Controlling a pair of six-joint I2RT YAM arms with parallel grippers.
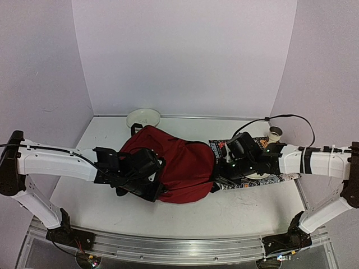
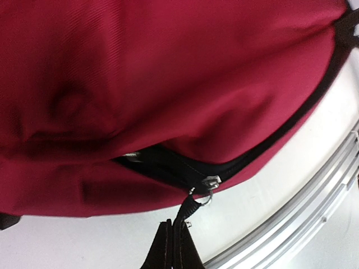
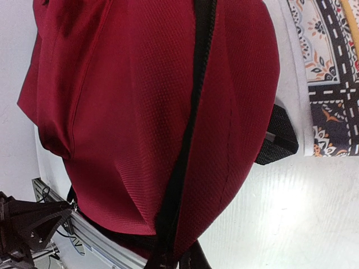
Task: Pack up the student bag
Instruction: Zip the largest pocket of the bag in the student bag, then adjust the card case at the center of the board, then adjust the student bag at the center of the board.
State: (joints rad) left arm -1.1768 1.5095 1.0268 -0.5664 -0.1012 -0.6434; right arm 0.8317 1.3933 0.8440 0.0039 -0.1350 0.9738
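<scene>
The dark red bag (image 1: 188, 162) lies flat in the middle of the white table (image 1: 224, 216), between the two arms. Its top handle points to the far side, near a white bowl (image 1: 143, 117) by the back wall.

The left end effector (image 2: 173, 247) is at the bag's near left corner. It is clenched on the zip pull (image 2: 192, 206), a short black cord that runs from the metal slider (image 2: 211, 181) down between the two dark fingers. Left of the slider the zip gapes a little, showing a dark slit. To its right the zip is closed and curves off along the red cloth. Beyond the bag, the left wrist view shows bare table and the metal rail (image 2: 303, 210) at the near edge.

The right end effector (image 3: 180, 262) is at the bag's right side. It is clenched too, and a black band (image 3: 188, 134) that runs the length of the red cloth ends between its fingers, so it looks pinched there. A stubby black strap end (image 3: 279, 137) sticks out from the bag's side.

Just right of the bag lies a patterned mat (image 3: 331, 84) printed with flowers and dashed borders, under the right arm. A small pale cup (image 1: 275, 133) stands at its far edge.
</scene>
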